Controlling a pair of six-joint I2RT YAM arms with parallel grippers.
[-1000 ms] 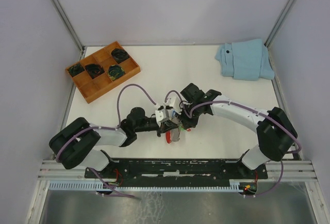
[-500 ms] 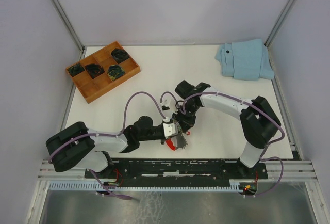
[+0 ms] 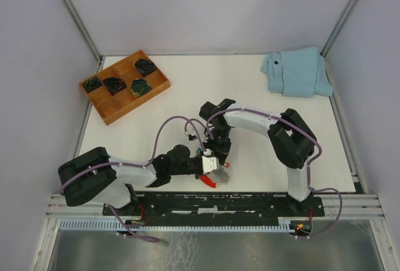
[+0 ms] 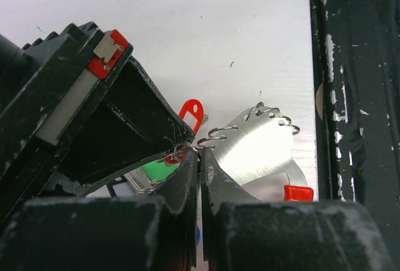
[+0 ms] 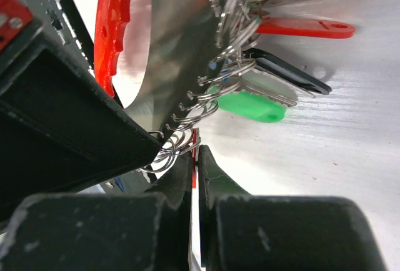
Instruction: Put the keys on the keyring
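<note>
- Though crowded against the black rail [image 3: 250, 202], keyring [image 3: 217, 175] at table's [image 3: 262, 96] near edge; open surface beyond.
- Left claw [image 4: 199, 157] pinched shut on a keyring loop; right claw [image 5: 195, 157] closed narrow at loops, grip unclear.
- Silver plate, red band, wire loops; green- and red-tagged keys [image 5: 250, 105] beside.

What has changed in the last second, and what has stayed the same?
The left gripper and right gripper carried the keyring toward the near table edge, and the right arm's elbow folded inward. Both stayed shut; nothing was let go. The wooden tray and blue cloth did not move.
</note>
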